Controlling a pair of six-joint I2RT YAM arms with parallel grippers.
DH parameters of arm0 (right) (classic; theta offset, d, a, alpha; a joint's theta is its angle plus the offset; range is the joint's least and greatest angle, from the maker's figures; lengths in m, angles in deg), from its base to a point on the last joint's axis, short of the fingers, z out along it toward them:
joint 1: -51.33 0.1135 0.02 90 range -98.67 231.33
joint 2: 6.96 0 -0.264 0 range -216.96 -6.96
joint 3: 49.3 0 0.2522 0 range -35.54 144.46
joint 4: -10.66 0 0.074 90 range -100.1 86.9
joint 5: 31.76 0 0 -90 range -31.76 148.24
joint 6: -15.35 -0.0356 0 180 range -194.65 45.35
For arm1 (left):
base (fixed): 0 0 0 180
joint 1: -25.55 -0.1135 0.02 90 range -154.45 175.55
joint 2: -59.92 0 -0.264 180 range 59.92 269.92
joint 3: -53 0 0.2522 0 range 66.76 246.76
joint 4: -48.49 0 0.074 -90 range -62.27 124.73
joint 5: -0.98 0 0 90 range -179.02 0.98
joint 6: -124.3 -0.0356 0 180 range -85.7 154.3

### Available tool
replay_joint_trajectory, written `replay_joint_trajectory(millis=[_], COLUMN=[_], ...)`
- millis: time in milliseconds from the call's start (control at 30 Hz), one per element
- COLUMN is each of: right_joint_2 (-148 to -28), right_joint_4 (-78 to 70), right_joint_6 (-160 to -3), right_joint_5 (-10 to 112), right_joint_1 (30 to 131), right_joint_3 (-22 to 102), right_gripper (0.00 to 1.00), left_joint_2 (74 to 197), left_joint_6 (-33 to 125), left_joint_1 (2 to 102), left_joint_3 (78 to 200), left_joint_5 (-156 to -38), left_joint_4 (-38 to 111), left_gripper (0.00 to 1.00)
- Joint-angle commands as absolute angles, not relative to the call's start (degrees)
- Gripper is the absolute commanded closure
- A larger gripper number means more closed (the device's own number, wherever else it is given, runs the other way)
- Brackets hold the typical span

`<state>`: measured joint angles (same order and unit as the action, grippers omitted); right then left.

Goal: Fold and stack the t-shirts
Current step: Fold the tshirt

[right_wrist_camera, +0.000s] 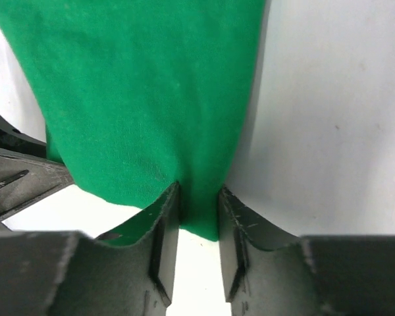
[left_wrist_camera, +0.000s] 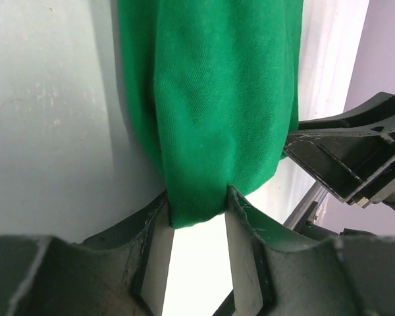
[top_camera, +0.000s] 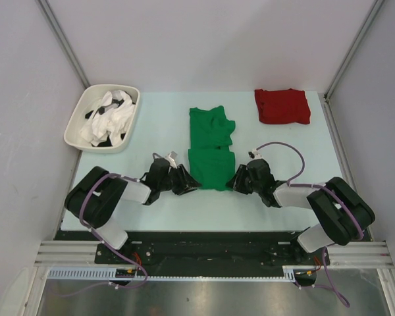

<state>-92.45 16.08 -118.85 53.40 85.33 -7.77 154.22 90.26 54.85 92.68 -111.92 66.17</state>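
Note:
The bright green t-shirt [top_camera: 210,148] lies in a long narrow strip at the middle of the table, its neck end away from me. My left gripper [top_camera: 189,183] is at its near left corner and my right gripper [top_camera: 236,181] at its near right corner. In the left wrist view the gripper [left_wrist_camera: 197,197] is shut on the bunched green hem [left_wrist_camera: 210,118]. In the right wrist view the gripper [right_wrist_camera: 199,194] is shut on the green edge [right_wrist_camera: 151,99]. The dark red t-shirt [top_camera: 282,106] lies folded square at the back right.
A white bin [top_camera: 72,131] holding white and black cloths [top_camera: 108,118] stands at the back left. Grey walls close in the table on three sides. The right arm's gripper shows in the left wrist view [left_wrist_camera: 355,158].

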Motion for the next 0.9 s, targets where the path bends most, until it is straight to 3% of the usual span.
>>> replay_joint_trajectory(millis=[0, 33, 133, 367, 400, 867], right_joint_2=[-93.80, -93.88, -94.59, -94.33, -93.80, -72.29], right_joint_4=[7.80, 7.88, 8.24, 8.42, 8.06, -5.29], right_joint_6=[-118.68, -118.68, -118.94, -118.51, -118.42, -122.90], right_joint_5=[54.28, 54.28, 54.20, 53.58, 53.76, 65.70], right_joint_1=[86.40, 86.31, 86.40, 87.10, 87.45, 105.11], right_joint_3=[-10.84, -10.93, -10.93, -11.02, -10.93, -13.75], right_gripper=[0.74, 0.87, 1.00, 1.00, 1.00, 1.00], left_joint_2=[155.02, 154.75, 152.91, 148.34, 147.64, 123.83], left_joint_6=[86.94, 86.94, 86.94, 86.86, 86.94, 95.91], left_joint_1=[55.44, 55.44, 55.44, 55.96, 56.75, 72.57], left_joint_3=[88.83, 88.39, 87.60, 84.79, 84.43, 77.92], left_joint_5=[-107.57, -107.48, -107.04, -105.72, -105.46, -94.57], left_joint_4=[53.62, 53.54, 53.27, 53.80, 53.45, 42.58], left_gripper=[0.58, 0.60, 0.70, 0.91, 0.99, 1.00])
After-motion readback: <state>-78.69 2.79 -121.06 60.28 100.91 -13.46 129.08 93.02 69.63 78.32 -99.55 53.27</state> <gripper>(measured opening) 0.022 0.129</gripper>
